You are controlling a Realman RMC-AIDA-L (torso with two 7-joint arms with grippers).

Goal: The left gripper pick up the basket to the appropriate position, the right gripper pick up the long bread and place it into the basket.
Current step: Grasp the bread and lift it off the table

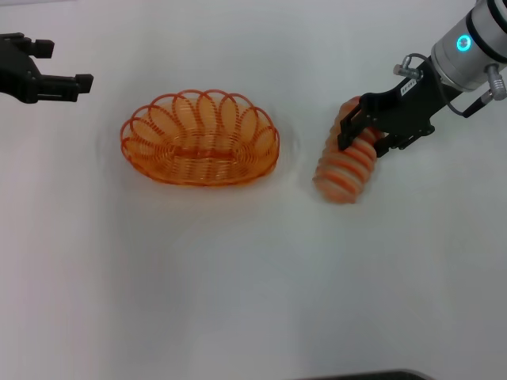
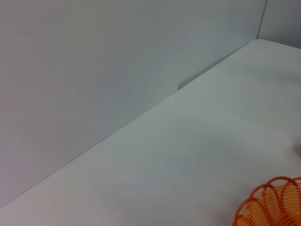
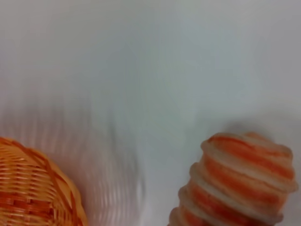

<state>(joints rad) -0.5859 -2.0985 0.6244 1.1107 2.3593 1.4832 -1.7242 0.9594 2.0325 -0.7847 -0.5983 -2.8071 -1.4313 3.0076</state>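
Note:
The orange wire basket (image 1: pixel 200 139) stands empty on the white table, left of centre. A bit of its rim shows in the left wrist view (image 2: pixel 273 202) and in the right wrist view (image 3: pixel 33 188). The long bread (image 1: pixel 346 168), pale with orange-red ridges, lies tilted to the right of the basket and also shows in the right wrist view (image 3: pixel 240 183). My right gripper (image 1: pixel 367 136), with its white label, has its fingers still open across the bread's upper half. My left gripper (image 1: pixel 63 65) is open and empty at the far left, well clear of the basket.
The white table (image 1: pixel 238 285) spreads out in front of the basket and bread. A grey wall (image 2: pixel 94 70) stands along the table's far edge in the left wrist view.

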